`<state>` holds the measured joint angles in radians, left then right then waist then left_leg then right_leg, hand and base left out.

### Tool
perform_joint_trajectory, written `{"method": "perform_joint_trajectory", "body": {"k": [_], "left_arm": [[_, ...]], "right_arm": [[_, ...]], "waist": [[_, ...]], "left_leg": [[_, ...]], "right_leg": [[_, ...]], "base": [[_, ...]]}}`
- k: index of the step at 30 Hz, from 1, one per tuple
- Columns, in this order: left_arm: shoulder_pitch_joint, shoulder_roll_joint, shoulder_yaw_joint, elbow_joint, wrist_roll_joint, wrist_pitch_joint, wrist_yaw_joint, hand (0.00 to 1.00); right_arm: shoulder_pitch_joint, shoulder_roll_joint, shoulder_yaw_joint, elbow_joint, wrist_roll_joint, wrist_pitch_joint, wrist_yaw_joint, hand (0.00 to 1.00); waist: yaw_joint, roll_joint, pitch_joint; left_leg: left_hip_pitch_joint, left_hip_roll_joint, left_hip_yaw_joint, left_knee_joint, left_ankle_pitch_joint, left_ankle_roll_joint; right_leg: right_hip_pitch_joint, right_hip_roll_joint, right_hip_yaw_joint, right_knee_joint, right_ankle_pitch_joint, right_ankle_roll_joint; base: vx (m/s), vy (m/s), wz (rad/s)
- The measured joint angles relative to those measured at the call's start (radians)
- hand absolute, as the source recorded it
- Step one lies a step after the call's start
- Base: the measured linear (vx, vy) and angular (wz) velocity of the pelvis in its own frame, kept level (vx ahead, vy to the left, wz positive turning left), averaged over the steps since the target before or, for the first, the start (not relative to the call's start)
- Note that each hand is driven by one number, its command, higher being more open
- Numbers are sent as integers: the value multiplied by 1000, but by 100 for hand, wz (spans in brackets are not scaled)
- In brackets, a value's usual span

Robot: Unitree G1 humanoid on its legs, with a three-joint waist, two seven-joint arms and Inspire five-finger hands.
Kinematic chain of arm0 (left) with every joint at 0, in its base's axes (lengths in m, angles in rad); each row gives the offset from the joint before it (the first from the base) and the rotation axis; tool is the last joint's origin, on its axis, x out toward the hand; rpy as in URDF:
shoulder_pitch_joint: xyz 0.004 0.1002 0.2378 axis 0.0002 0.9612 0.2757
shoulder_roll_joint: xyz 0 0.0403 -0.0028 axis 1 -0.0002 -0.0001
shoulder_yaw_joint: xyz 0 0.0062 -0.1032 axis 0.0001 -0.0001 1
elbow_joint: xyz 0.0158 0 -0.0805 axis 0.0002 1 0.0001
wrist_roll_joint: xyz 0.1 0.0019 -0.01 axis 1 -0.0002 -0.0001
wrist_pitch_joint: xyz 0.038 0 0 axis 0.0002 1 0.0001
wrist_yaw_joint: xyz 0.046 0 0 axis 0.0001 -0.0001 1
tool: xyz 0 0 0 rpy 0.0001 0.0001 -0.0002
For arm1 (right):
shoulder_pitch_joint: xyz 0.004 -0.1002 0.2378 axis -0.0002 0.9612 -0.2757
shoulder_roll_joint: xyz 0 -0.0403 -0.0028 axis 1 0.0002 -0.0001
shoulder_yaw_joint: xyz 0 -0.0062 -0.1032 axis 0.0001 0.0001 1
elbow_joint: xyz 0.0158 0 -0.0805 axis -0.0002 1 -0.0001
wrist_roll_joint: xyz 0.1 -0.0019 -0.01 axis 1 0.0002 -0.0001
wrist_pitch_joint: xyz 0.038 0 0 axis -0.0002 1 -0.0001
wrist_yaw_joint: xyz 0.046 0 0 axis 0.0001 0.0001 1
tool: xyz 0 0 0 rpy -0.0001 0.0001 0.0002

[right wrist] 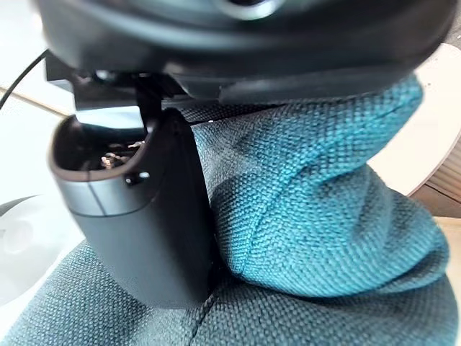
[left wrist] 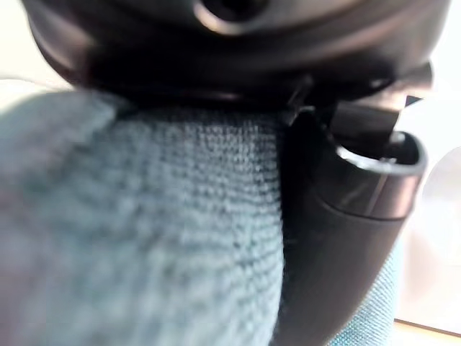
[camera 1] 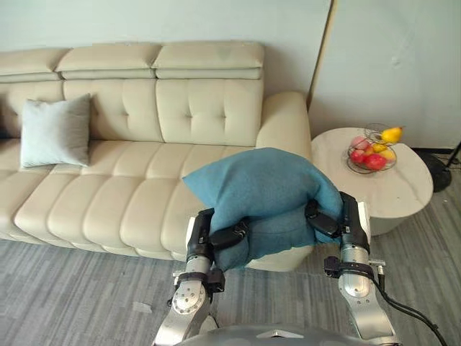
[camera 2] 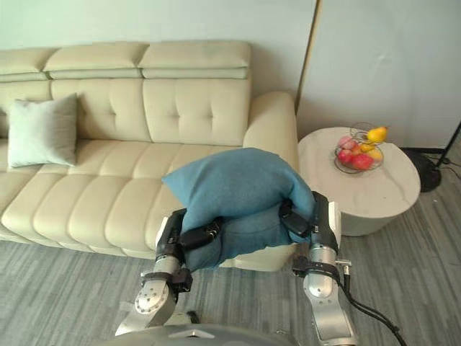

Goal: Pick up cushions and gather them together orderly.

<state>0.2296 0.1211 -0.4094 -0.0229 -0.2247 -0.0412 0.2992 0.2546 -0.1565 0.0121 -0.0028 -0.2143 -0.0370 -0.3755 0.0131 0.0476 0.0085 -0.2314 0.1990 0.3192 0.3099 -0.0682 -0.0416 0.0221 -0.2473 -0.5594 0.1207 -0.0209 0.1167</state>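
- Two cushions are in view. A teal cushion [camera 1: 263,189] is held up in front of the sofa [camera 1: 144,194], before its right-armrest end. A pale grey cushion [camera 1: 55,131] stands propped against the sofa's backrest near its left end.
- The left hand [camera 1: 207,234] grips the teal cushion's lower left side, its fingers [camera 1: 232,234] curled into the fabric. The left wrist view shows its thumb [left wrist: 346,238] pressed against the weave.
- The right hand [camera 1: 344,216] is clamped on the cushion's lower right side, with its thumb [right wrist: 137,216] sunk into a fold of cloth.
- The teal cushion bulges above both hands and creases between them.
- A round side table [camera 1: 396,191] stands just beside the sofa's right armrest, carrying a wire bowl of fruit [camera 1: 372,153].
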Motion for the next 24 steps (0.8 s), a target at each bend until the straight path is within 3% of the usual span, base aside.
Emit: {"method": "perform_joint_trajectory", "body": {"k": [2, 3, 4, 5, 6, 7, 9, 11, 12, 14, 15, 16, 17, 19, 22, 23, 24], "left_arm": [[-11, 12, 1, 11, 0, -2, 0, 0], [-12, 12, 1, 22, 0, -2, 0, 0], [-12, 13, 1, 22, 0, -2, 0, 0], [-12, 18, 2, 28, 0, -1, 0, 0], [-12, 29, 4, 27, 0, -1, 0, 0], [-11, 34, 5, 27, 0, -1, 0, 0], [-11, 40, 27, 28, 0, -1, -1, 0], [-11, 43, 30, 28, 0, 0, -1, 0], [-11, 43, 30, 28, 1, 0, -2, 0], [-11, 42, 25, 28, 3, 0, -5, 0], [-11, 42, 23, 28, 3, 0, -7, 0], [-11, 41, 23, 27, 4, 0, -16, 0], [-11, 35, 19, 29, 5, 1, -24, 0], [-10, 24, 13, 29, 17, 2, -25, 0], [-5, 16, 14, 29, 18, 2, -31, 0], [7, 11, 18, 21, 18, 2, -36, 0], [20, 9, 23, 7, 18, 1, -39, 0]], "right_arm": [[0, 14, 0, 9, 0, 0, 0, 0], [0, 15, 0, 25, 0, 0, 4, 0], [0, 15, 0, 25, 0, 0, 4, 0], [-2, 20, 4, 42, 0, 0, 6, 0], [-7, 25, 8, 54, 0, 0, 8, 0], [-10, 29, 9, 64, 0, 0, 10, 0], [-9, 47, 14, 80, 0, 0, 30, 0], [-10, 50, 14, 80, -1, 0, 37, 0], [-10, 49, 14, 80, -1, 0, 37, 0], [-8, 41, 11, 80, 0, 0, 38, 0], [-6, 39, 10, 80, 0, 0, 38, 0], [-5, 36, 9, 80, 0, 0, 38, 0], [3, 32, 8, 77, 0, 0, 37, 0], [21, 28, 6, 55, 0, 8, 38, 0], [76, 27, 6, -22, 0, 18, 38, 0], [107, 27, 7, -85, 0, 18, 37, 0], [113, 28, 7, -115, 0, 18, 36, 0]], "waist": [[-4, -9, 4], [-3, -7, 11], [-3, -8, 11], [0, -17, 20], [3, -26, 42], [-1, -22, 55], [-16, -26, 83], [-17, -34, 88], [-18, -36, 88], [-39, -36, 88], [-45, -37, 87], [-53, -40, 84], [-72, -35, 77], [-71, -6, 60], [-64, -2, 61], [-48, -3, 63], [-31, -5, 64]], "left_leg": [[-21, -27, -11, 50, -40, 28], [-22, -48, -13, 87, -77, 50], [-21, -49, -13, 88, -78, 50], [-9, -78, -8, 102, -110, 65], [16, -107, -6, 100, -131, 89], [26, -112, -12, 99, -140, 101], [56, -132, -40, 53, -145, 114], [89, -164, -40, -8, -137, 125], [100, -175, -41, -25, -135, 129], [154, -223, -62, -85, -124, 123], [166, -232, -70, -94, -124, 124], [178, -248, -86, -92, -132, 131], [184, -257, -124, -59, -159, 132], [179, -227, -155, -8, -175, 107], [137, -189, -139, 228, -169, 90], [62, -129, -96, 461, -147, 52], [28, -88, -68, 549, -163, 49]], "right_leg": [[-6, -40, -7, 44, 4, 7], [-28, -88, 6, 138, 4, 6], [-28, -89, 7, 140, 4, 6], [-63, -144, 46, 252, 3, -23], [-123, -194, 107, 389, 26, -119], [-161, -198, 159, 458, 11, -146], [-262, -60, 315, 566, -117, -91], [-304, 34, 337, 510, -154, -77], [-312, 54, 334, 487, -155, -77], [-337, 150, 322, 326, -144, -71], [-334, 166, 325, 285, -137, -70], [-333, 185, 341, 228, -99, -99], [-315, 198, 363, 215, -31, -167], [-261, 213, 312, 177, -39, -169], [-148, 227, 290, 108, -39, -169], [-65, 238, 300, 53, -39, -169], [-35, 243, 319, 33, -41, -171]], "base": [[58, 332, 31], [46, 293, 22], [61, 389, 17], [60, 453, 8], [42, 409, 13], [25, 322, 28], [49, 172, 38], [89, 100, 19], [169, 97, 17], [301, 85, 39], [332, 41, 58], [390, 2, 73], [448, -21, 65], [487, -48, 61], [414, -69, 41], [354, 17, -4], [346, 51, -42]]}}
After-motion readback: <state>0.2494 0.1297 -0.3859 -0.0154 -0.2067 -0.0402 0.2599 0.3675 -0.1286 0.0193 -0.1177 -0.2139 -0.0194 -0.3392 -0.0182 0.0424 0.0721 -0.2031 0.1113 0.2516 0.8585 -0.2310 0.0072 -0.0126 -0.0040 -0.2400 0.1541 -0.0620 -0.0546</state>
